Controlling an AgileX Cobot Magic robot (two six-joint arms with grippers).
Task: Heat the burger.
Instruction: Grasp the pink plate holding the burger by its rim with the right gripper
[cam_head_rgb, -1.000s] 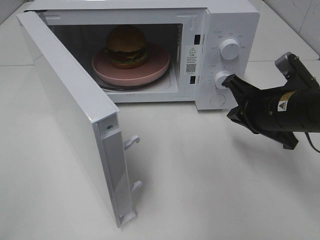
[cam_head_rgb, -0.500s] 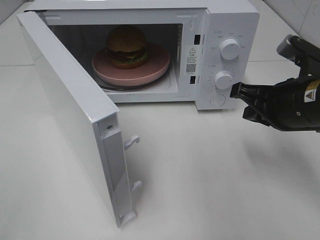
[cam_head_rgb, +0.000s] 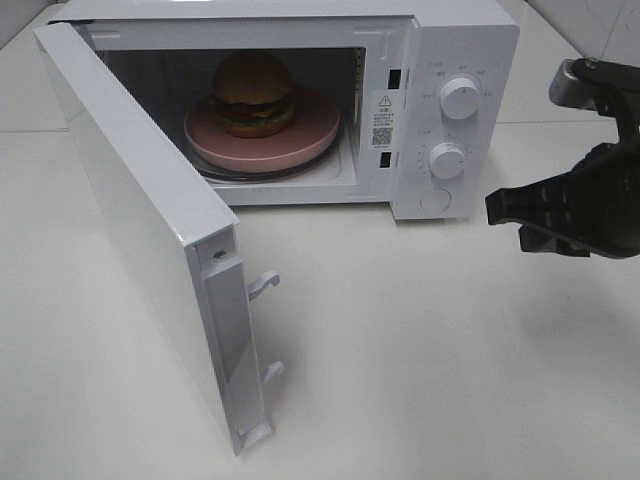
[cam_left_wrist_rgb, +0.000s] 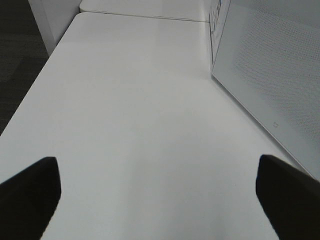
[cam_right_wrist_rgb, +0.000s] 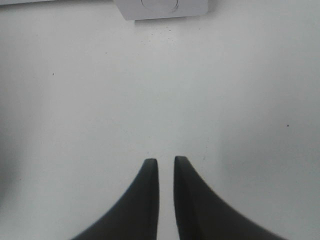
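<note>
The burger, with its brown bun and green lettuce, sits on a pink plate inside the white microwave. The microwave's door stands wide open toward the front left. My right gripper hovers over the table, to the right of the control panel and apart from it. In the right wrist view its fingertips are almost together with nothing between them. My left gripper is open and empty over bare table beside the door's outer face; it is out of the exterior view.
The control panel carries an upper knob, a lower knob and a round button. Two door latch hooks stick out from the door's edge. White tabletop spreads in front of the microwave.
My right gripper has drawn back to the right from the lower knob, which it touched a second ago. Burger, plate and door have not moved.
</note>
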